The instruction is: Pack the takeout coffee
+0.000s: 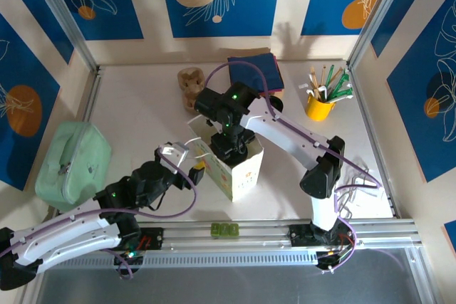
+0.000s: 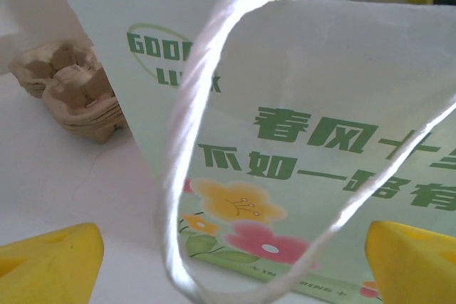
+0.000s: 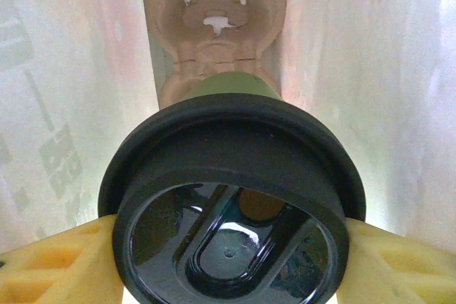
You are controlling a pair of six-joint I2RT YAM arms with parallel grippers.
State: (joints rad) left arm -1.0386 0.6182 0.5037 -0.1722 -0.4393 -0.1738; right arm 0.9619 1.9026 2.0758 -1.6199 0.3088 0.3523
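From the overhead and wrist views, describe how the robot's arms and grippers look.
The left arm and right arm have white links, black joints, looping purple cables and small green lights. The left gripper and right gripper have chunky yellow wedge-shaped fingers.

Paper bag (image 2: 342, 55) is carrying green print: "GOOD" over a partly hidden "LU"; below, Chinese lines "春风十" and "不如一路有" are running off the edge. Faint grey print is showing through its wall in right wrist view, unreadable.
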